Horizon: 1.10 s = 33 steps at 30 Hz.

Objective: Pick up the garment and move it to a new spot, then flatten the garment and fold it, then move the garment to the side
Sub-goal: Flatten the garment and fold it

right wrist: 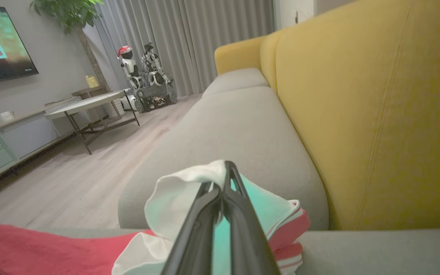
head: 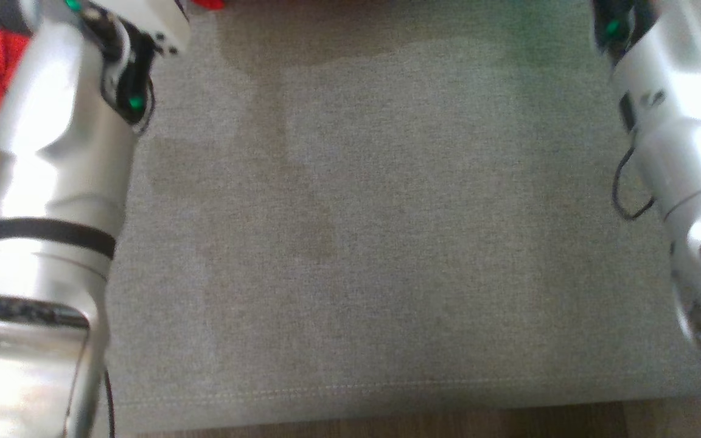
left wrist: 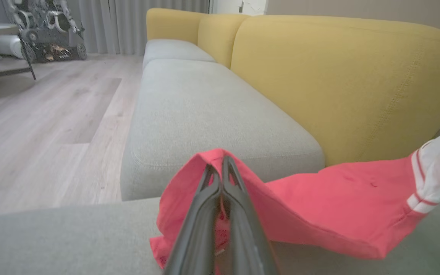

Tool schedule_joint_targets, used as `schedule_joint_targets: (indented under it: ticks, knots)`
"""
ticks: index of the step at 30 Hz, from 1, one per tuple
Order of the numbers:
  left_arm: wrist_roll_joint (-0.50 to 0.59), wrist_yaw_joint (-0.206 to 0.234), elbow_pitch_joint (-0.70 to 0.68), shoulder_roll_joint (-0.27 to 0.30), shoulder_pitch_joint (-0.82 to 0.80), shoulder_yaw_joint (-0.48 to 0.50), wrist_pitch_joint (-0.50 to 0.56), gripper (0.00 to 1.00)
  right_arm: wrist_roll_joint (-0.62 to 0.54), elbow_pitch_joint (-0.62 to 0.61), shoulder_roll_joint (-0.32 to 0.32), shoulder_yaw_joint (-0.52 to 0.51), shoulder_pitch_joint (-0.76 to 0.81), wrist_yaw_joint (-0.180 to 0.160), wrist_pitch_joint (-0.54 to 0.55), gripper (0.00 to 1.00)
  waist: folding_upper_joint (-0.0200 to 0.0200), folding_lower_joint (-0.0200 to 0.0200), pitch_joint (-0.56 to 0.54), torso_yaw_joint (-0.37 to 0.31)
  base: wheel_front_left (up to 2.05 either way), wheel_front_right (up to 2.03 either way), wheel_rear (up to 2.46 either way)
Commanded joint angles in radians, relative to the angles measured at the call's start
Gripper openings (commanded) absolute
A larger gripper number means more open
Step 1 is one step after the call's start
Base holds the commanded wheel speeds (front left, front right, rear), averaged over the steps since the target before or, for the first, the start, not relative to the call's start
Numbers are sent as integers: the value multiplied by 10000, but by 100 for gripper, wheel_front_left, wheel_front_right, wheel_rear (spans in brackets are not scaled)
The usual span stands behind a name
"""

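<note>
The left hand (left wrist: 220, 170) is pinched tight on a raised fold of the red garment (left wrist: 338, 206). The cloth drapes off toward 3 o'clock, where the frame edge cuts off a white striped cuff. The right hand (right wrist: 223, 175) is clamped on the garment's white-and-teal part, and its fingers hide the exact grip. In the blurred head view a red patch sits at 10 o'clock, partly behind the left forearm (head: 52, 182), beside the grey sofa cushion (head: 387, 231).

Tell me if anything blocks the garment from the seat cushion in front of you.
Nothing visible does. The left gripper and right gripper each pinch the garment; the grey seat cushion ahead lies bare.
</note>
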Motion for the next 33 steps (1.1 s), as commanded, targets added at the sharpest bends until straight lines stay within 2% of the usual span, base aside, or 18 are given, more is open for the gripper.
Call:
schedule_joint_targets:
  ticks: [1, 8, 16, 23, 27, 32, 33]
  knots:
    - [-91, -41, -261, 302, 16, 309, -50, 0, 242, -276, 308, 54, 149, -7, -117, 0, 0, 0, -46, 6, 0, 0, 0]
    - [-438, -59, -960, 16, 1910, 1102, -50, 0, 970, -836, -109, 622, 2389, -7, -230, 0, 0, 0, -493, 87, 0, 0, 0]
    - [-110, -63, -2860, -258, 5046, 1687, -51, 0, 1239, -3023, -622, 237, 6161, -7, -240, 0, 0, 0, -1747, 63, 0, 0, 0]
    - [5, -64, -4622, -309, 7441, 1930, -51, 0, 924, -5799, -687, -743, 9827, -7, -78, 0, 0, 0, -2570, -79, 0, 0, 0]
    - [36, -32, -5679, -283, 8764, 2123, -51, 0, 368, -7895, -442, -1626, 11836, -7, 835, 0, 0, 0, -2924, -182, 0, 0, 0]
    - [-23, 163, -6784, -181, 10154, 2228, 47, 0, -438, -10978, 166, -2666, 14287, -7, 2578, 0, 0, 0, -3268, -223, 0, 0, 0]
    - [-23, 163, -6784, -181, 10154, 2228, 47, 0, -438, -10978, 166, -2666, 14287, -7, 2578, 0, 0, 0, -3268, -223, 0, 0, 0]
